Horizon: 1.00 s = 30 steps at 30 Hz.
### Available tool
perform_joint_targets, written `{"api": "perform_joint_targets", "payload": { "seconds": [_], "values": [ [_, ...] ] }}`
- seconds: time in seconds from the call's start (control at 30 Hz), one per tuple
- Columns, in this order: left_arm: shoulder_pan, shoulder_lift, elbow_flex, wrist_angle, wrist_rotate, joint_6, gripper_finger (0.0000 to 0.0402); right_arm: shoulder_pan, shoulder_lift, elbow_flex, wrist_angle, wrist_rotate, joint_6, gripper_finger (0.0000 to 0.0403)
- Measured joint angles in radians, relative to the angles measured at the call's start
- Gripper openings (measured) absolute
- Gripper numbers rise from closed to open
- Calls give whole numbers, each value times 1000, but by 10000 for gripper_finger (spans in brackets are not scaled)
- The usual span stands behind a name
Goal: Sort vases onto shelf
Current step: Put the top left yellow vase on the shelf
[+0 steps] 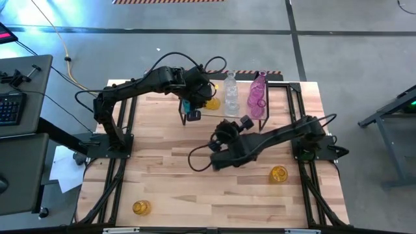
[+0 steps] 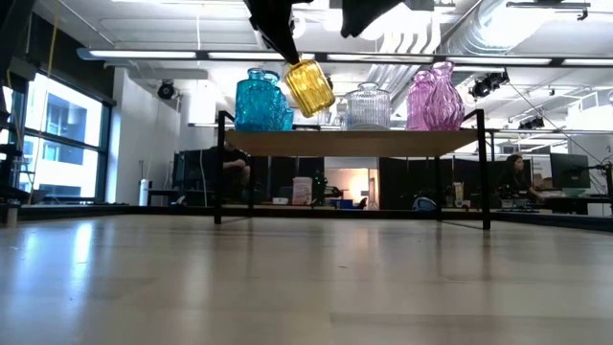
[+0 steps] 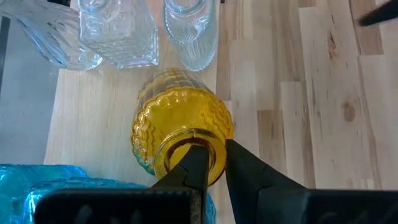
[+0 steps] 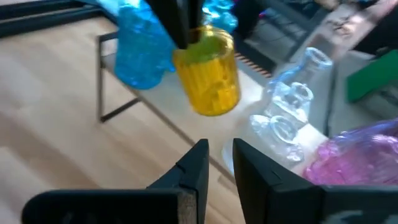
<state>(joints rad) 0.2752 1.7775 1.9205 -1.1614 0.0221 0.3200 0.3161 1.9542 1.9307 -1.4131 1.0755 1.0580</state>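
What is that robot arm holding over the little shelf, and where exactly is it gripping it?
The left hand holds a yellow vase by the rim of its mouth, one finger inside and one outside, tilted above the shelf. The right hand holds nothing.

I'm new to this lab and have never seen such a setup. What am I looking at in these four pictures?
Two dark robot arms work at a wooden table. One picture looks straight down from above, one looks level across the tabletop, and two come from cameras on the wrists. The left gripper pinches the rim of a yellow ribbed glass vase, held tilted just above the small wood-topped shelf on black legs. Teal-blue vases, clear glass vases and pink-purple vases stand there. The right gripper holds nothing and hovers nearby. Two more yellow vases wait on the table.
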Motion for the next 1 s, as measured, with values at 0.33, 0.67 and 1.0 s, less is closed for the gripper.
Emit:
{"api": "perform_joint_targets", "payload": {
  "seconds": [0.33,0.67,1.0],
  "values": [
    [0,0,0,-1,1,8,27,-17,13,-136,199,21,-28,57],
    [0,0,0,0,2,12,27,-84,12,-148,476,-111,-355,57],
    [0,1,0,0,2,30,27,-128,3,-148,497,-217,-371,57]
  ]
}}
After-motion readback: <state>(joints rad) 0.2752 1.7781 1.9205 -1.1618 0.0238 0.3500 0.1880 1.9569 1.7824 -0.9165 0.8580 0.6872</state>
